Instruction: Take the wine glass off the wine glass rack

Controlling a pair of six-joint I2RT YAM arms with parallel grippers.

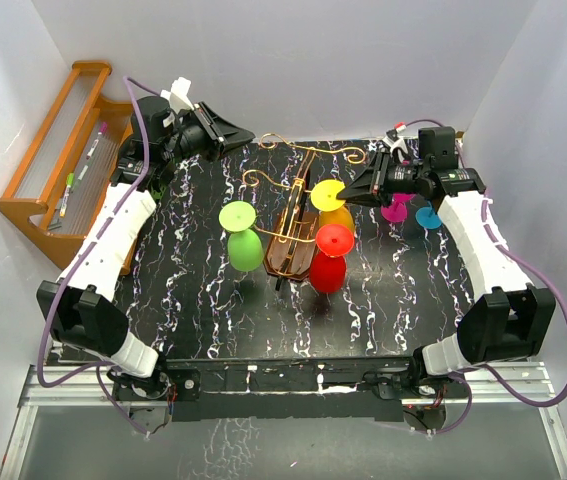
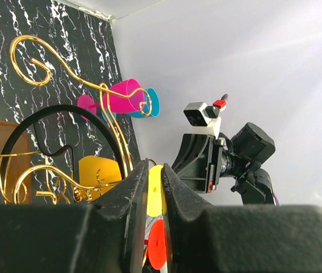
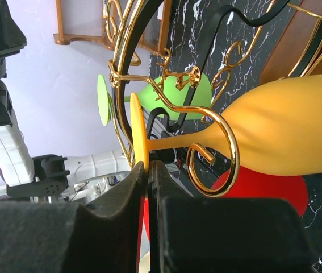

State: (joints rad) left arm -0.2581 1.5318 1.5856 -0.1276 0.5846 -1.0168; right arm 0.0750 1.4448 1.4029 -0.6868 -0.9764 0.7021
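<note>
The wine glass rack (image 1: pixel 288 255) stands mid-table, with a dark brown base and gold wire scroll arms (image 3: pixel 229 149). A yellow wine glass (image 1: pixel 335 212) hangs upside down in a scroll arm, and its bowl fills the right wrist view (image 3: pixel 285 125). My right gripper (image 1: pixel 355 192) (image 3: pixel 148 168) is shut on the rim of the yellow glass's round foot (image 3: pixel 138 128). My left gripper (image 1: pixel 248 133) (image 2: pixel 155 170) is at the back left, above the table. It is empty and its jaws are drawn together to a narrow slit, pointing toward the rack.
A green glass (image 1: pixel 245 248) and a red glass (image 1: pixel 327 270) also hang on the rack. A magenta glass (image 1: pixel 397 208) and a cyan glass (image 1: pixel 428 216) stand on the table under the right arm. An orange-brown slatted shelf (image 1: pixel 58 160) with markers stands far left.
</note>
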